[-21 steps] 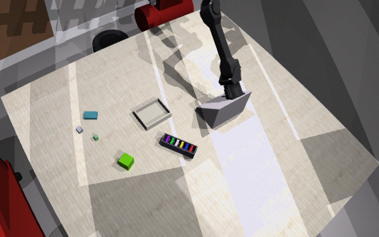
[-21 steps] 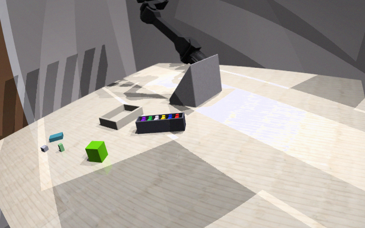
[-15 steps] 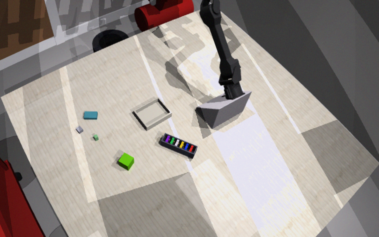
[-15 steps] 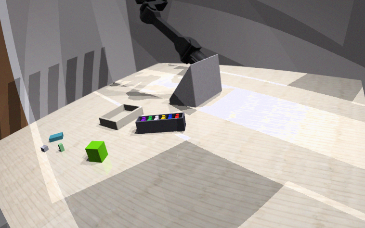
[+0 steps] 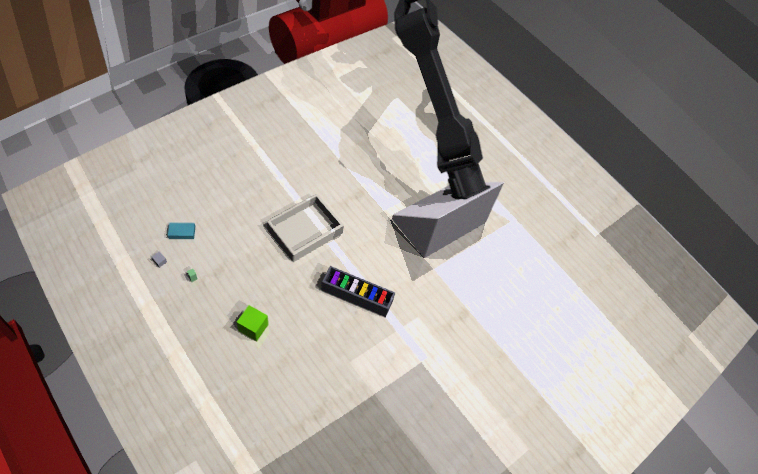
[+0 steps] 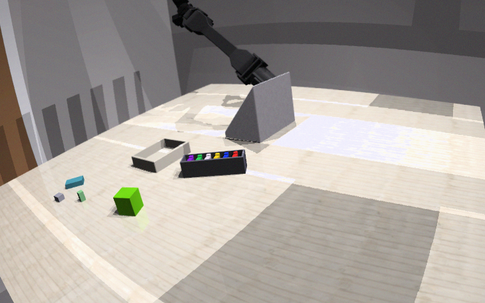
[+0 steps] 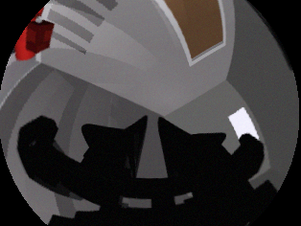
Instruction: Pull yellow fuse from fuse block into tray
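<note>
The yellow fuse (image 5: 363,288) (image 6: 216,155) sits in the black fuse block (image 5: 357,301) (image 6: 214,169), between the white fuse (image 5: 354,286) (image 6: 207,156) and the blue fuse (image 5: 372,293) (image 6: 226,155). The beige tray (image 5: 318,242) (image 6: 144,164) stands beside the block with nothing in it. My gripper (image 7: 152,119) is slightly open in the wrist view, with a narrow gap between the fingertips and nothing in it. It points at the room's walls, away from the block. Its fingers cannot be made out in the top and exterior views, where the raised arm runs off the top edge.
Purple, green and red fuses also sit in the block. A grey wedge (image 5: 458,223) (image 6: 273,110) stands under the arm. A bright green cube (image 5: 252,321) (image 6: 128,201), a teal block (image 5: 181,230) (image 6: 74,182) and two tiny blocks lie on the tray's far side from the wedge.
</note>
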`<control>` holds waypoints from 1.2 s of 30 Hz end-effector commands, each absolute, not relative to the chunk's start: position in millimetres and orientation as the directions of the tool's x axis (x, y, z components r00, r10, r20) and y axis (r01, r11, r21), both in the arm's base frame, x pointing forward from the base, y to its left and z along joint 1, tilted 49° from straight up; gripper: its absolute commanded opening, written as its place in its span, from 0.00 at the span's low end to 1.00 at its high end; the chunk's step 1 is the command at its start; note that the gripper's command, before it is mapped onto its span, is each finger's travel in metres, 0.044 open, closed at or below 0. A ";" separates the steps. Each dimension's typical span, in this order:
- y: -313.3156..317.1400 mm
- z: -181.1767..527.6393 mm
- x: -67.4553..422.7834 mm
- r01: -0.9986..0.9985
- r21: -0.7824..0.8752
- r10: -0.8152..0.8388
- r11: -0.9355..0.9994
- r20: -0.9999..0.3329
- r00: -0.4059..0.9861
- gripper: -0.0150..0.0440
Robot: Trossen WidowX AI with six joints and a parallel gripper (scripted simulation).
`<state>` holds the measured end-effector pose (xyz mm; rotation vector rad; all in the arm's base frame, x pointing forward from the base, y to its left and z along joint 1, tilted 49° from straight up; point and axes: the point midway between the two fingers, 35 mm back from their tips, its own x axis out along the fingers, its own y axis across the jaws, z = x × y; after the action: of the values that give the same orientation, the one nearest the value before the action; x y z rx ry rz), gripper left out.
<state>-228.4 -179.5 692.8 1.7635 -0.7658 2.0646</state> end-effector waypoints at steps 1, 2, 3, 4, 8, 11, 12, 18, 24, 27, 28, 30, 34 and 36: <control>-220.6 681.4 -221.2 -0.387 -0.261 -0.172 -0.884 0.953 -0.251 0.38; -230.2 678.8 -218.5 -0.346 -0.276 -0.190 -0.897 0.946 -0.261 0.38; -239.7 676.0 -215.4 -0.305 -0.291 -0.210 -0.907 0.939 -0.271 0.38; -249.2 673.1 -211.9 -0.264 -0.305 -0.230 -0.915 0.932 -0.280 0.38; -286.8 660.7 -193.9 -0.096 -0.357 -0.314 -0.929 0.899 -0.304 0.38; -314.0 650.5 -176.4 0.030 -0.392 -0.381 -0.919 0.871 -0.311 0.38; -322.8 646.8 -169.8 0.072 -0.403 -0.404 -0.912 0.860 -0.311 0.38; -371.7 623.2 -122.3 0.310 -0.459 -0.542 -0.833 0.790 -0.286 0.38; -411.4 596.2 -62.4 0.517 -0.499 -0.671 -0.696 0.707 -0.221 0.38; -426.7 581.6 -28.5 0.605 -0.512 -0.729 -0.609 0.661 -0.174 0.38; -431.1 576.6 -16.7 0.632 -0.516 -0.747 -0.578 0.646 -0.157 0.38; -438.5 566.2 7.7 0.681 -0.522 -0.781 -0.514 0.613 -0.119 0.38; -448.3 544.7 58.8 0.761 -0.530 -0.839 -0.375 0.543 -0.035 0.38; -450.4 533.5 85.1 0.792 -0.531 -0.862 -0.302 0.507 0.012 0.38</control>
<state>39.8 -441.1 558.7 2.1745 -0.2277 3.6559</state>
